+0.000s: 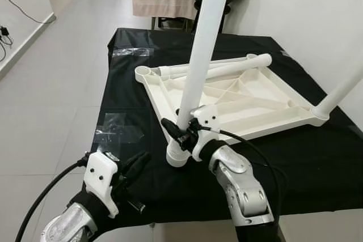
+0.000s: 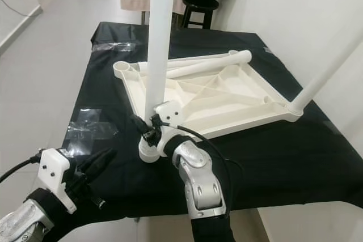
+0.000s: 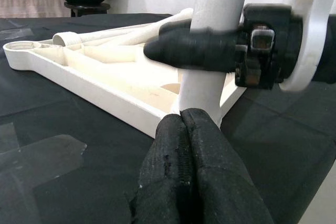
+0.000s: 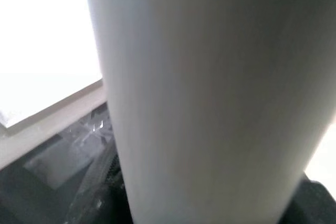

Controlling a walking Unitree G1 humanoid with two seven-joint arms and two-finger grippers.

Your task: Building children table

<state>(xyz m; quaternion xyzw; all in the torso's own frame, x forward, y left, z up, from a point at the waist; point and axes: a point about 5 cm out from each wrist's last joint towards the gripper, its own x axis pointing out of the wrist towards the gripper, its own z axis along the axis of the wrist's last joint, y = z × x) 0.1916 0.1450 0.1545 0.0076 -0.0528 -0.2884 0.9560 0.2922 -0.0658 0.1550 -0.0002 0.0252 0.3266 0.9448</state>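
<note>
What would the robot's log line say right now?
right hand: gripping upright leg in tabletop corner | left hand: shut, idle

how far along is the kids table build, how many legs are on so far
Done: one leg stands in the near right corner socket of the upside-down tabletop. In hand: the right claw is shut on a second leg, upright at the near left corner socket. Left: two loose legs lie across the tabletop, and the far left socket is empty. The left claw is shut, hovering near the table edge.
</note>
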